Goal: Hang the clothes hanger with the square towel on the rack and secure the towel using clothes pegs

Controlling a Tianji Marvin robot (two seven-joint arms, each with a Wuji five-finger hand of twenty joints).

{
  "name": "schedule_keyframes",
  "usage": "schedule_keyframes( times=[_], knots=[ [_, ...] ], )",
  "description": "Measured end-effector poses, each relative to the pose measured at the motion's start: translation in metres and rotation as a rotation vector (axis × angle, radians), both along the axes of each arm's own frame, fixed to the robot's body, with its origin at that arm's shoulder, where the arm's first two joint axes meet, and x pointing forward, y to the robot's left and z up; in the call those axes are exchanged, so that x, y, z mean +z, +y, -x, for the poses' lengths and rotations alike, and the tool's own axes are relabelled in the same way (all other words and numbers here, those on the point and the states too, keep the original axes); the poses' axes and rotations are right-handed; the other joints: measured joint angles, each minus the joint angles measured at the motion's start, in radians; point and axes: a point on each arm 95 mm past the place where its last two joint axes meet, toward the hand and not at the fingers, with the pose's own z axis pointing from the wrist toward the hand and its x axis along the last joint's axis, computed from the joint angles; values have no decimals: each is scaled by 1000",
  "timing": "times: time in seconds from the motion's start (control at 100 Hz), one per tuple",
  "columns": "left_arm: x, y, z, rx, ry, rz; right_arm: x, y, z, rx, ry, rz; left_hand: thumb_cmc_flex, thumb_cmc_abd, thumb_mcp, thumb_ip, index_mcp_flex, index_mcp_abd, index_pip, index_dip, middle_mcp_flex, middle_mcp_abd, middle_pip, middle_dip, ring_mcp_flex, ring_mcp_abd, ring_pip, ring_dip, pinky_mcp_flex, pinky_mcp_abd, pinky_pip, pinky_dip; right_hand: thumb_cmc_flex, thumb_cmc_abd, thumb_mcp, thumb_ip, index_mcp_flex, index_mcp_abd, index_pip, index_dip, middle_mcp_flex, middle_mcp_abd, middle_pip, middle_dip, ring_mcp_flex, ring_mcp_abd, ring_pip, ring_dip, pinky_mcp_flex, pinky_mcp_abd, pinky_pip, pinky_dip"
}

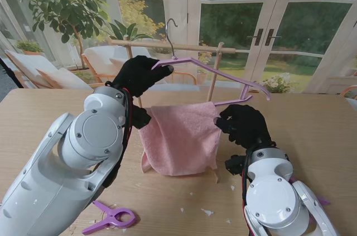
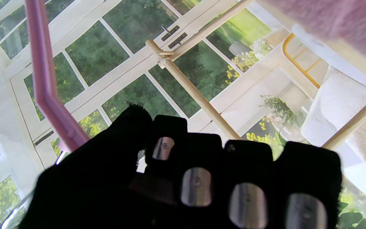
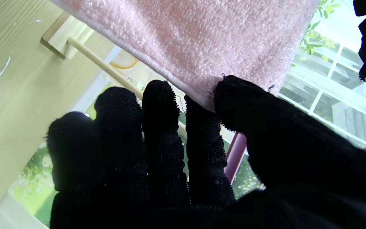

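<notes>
My left hand (image 1: 139,73) grips the pink hanger (image 1: 223,71) near its hook end, holding it up in front of the wooden rack (image 1: 167,44). The metal hook (image 1: 170,28) sits close to the rack's top bar; I cannot tell whether it is over the bar. My right hand (image 1: 244,124) is below the hanger's lower bar, pinching the edge of the pink towel (image 1: 181,135). The towel is draped over that bar, just nearer to me than the rack, its lower edge close to the desk (image 1: 312,130).

Status: hanger lifted, towel on it. Hanging not confirmed. Pegging not started: one purple peg (image 1: 109,217) lies on the desk, well nearer to me than the rack, by my left arm.
</notes>
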Motion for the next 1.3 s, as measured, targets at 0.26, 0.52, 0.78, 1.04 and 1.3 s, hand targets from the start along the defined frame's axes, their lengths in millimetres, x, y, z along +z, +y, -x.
schedule_keyframes(
  times=[0.26,0.52,0.78,1.04,1.3],
  knots=[
    [-4,-3,-2,20,-18,-60,-1,6,7,36,-18,54,0,0,-1,0,-7,0,1,0,-1,-4,0,0,0,-10,0,0,8,-14,0,-2,0,-46,35,0,-8,0,12,51,-25,0,31,24,16,-30,59,12,46,-26,40,0],
    [-5,-1,-6,49,20,-84,6,18,14,30,-59,103,0,3,-13,0,-13,-9,2,0,-2,-14,0,0,0,-25,0,0,9,-38,0,-13,28,-119,42,0,88,48,35,-206,184,-10,-125,-148,238,-48,-59,-91,289,0,47,-1],
    [-6,0,-8,39,84,-31,8,18,5,8,-3,-56,12,24,-43,0,-32,-10,3,0,-10,-20,0,0,0,-35,0,0,9,-40,0,-13,-2,-55,22,-15,57,11,41,-212,160,-23,-196,-147,247,-39,-190,-156,293,16,10,-1],
    [-4,0,-7,42,86,-24,0,6,3,12,66,-99,23,24,-53,0,-33,-10,4,0,-10,-20,0,-1,0,-36,0,0,9,-40,0,-13,-281,152,-123,13,-111,85,-494,25,-156,-10,-84,-41,32,-7,-116,-66,148,15,10,-1],
    [-3,-1,-7,18,52,-11,-18,-6,11,12,-129,251,23,24,-53,0,-33,-10,4,0,-10,-20,0,-1,0,-36,0,0,10,-41,0,-13,-254,162,-209,33,-279,-16,-564,39,-374,-46,-60,20,-216,8,-117,-16,-108,-29,-11,-1]
  ],
)
